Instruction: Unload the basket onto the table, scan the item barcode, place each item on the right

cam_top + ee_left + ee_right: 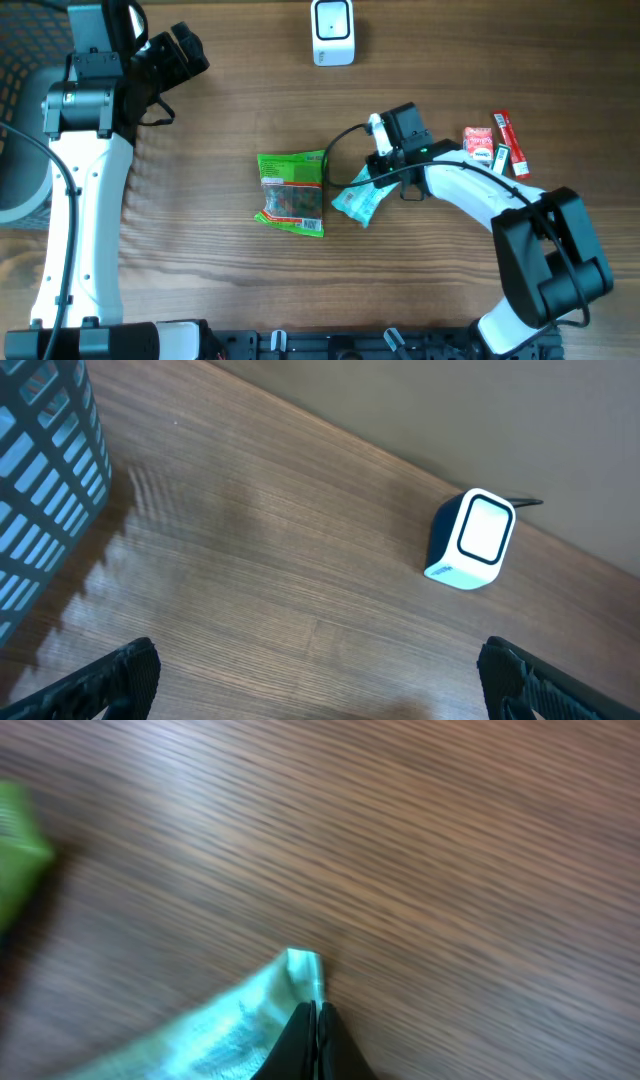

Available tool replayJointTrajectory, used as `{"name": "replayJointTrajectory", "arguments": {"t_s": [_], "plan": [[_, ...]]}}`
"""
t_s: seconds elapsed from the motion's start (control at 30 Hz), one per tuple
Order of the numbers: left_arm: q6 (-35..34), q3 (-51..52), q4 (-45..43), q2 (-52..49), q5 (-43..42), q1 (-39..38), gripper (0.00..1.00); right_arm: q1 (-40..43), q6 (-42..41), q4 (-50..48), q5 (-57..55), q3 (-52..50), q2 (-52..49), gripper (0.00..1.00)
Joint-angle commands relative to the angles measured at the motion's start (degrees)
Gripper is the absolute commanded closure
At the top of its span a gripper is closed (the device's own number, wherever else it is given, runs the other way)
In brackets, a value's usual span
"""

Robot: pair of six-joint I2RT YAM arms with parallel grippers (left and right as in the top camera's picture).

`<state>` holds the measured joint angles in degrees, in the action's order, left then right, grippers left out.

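We see our right gripper (364, 182) clamped on the corner of a teal packet (356, 204) right of centre, scanner (332, 32) at top centre, our left gripper (188, 50) spread wide at upper left

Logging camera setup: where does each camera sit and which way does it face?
Overhead: above the table, facing down; left arm, right arm, scanner, teal packet.
Left wrist: on the left arm, facing scanner and basket; open left gripper at bottom corners.
Right wrist: low over the table; right gripper shut on teal packet.
Shared: scanner, overhead and left wrist; teal packet, overhead and right wrist.
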<state>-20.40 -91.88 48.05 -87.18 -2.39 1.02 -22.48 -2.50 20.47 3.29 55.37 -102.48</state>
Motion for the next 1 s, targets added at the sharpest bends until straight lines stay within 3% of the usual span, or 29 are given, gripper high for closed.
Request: {"name": "replayJointTrajectory", "arguments": {"t_s": [0.0,0.17,0.23,0.27,0.37,0.53,0.63,0.7,0.97], "plan": [[0.70,-0.07,-0.13,-0.15,0.57,-0.07,0.00,2.43,-2.56,11.08,-4.48,-0.09,5.97,0.95],[0.70,-0.07,-0.13,-0.15,0.57,-0.07,0.00,2.95,-1.92,28.00,-1.84,3.98,15.34,0.89],[0.70,-0.07,-0.13,-0.15,0.57,-0.07,0.00,2.95,1.51,27.47,4.94,6.51,19.30,0.78],[0.70,-0.07,-0.13,-0.15,0.57,-0.07,0.00,2.95,6.88,25.66,11.80,6.56,21.09,0.64],[0.70,-0.07,-0.13,-0.15,0.57,-0.07,0.00,2.89,13.29,24.65,18.69,5.75,20.52,0.56],[0.70,-0.07,-0.13,-0.15,0.57,-0.07,0.00,1.09,22.12,17.81,18.29,1.20,13.49,0.55],[0.70,-0.07,-0.13,-0.15,0.57,-0.07,0.00,1.11,22.82,15.80,14.73,0.94,6.62,0.56],[0.70,-0.07,-0.13,-0.15,0.57,-0.07,0.00,1.11,23.52,16.44,14.75,0.94,2.43,0.36],[0.70,-0.07,-0.13,-0.15,0.57,-0.07,0.00,1.11,19.76,24.55,14.84,3.72,7.13,0.35]]}}
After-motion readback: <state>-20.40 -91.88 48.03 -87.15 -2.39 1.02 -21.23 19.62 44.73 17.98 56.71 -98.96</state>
